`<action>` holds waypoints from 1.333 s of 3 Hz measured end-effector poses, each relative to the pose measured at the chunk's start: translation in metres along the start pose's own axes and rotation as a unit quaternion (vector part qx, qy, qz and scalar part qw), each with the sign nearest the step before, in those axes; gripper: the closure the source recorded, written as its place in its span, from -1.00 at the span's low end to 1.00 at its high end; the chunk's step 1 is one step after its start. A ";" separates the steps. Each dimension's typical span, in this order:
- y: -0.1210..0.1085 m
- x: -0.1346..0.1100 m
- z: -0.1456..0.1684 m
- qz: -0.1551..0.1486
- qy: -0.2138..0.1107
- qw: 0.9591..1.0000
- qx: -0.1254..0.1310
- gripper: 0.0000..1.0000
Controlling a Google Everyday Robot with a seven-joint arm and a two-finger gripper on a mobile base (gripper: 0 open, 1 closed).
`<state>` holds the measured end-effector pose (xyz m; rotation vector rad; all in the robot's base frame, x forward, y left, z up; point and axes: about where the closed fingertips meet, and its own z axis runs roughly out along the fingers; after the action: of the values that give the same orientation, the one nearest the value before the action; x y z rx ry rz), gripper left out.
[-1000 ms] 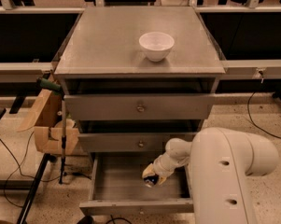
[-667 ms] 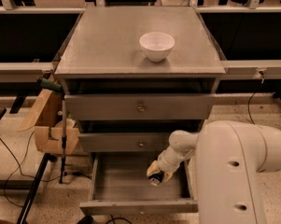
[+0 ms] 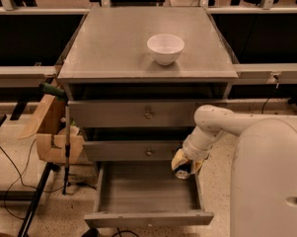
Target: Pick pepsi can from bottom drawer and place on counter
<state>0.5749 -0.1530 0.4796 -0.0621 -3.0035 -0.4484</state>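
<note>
Now the pepsi can (image 3: 182, 174) sits between the yellowish fingers (image 3: 177, 159) of the gripper (image 3: 186, 168), which are closed around it, its dark side and silver end showing. It hangs over the back right corner of the open bottom drawer (image 3: 148, 218), near the right wall. The white arm (image 3: 212, 125) reaches in from the right. Above, two knobbed drawers (image 3: 148, 114) are shut. A white bowl (image 3: 165, 48) stands on the counter (image 3: 113, 43).

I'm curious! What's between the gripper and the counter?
Two shut knobbed drawer fronts, in the camera view. The gripper holds the pepsi can over the bottom drawer's right side.
</note>
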 end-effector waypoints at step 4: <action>0.006 -0.002 -0.177 0.019 -0.034 0.998 0.053 1.00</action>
<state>0.5940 -0.1992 0.6496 -0.1279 -3.0819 -0.2873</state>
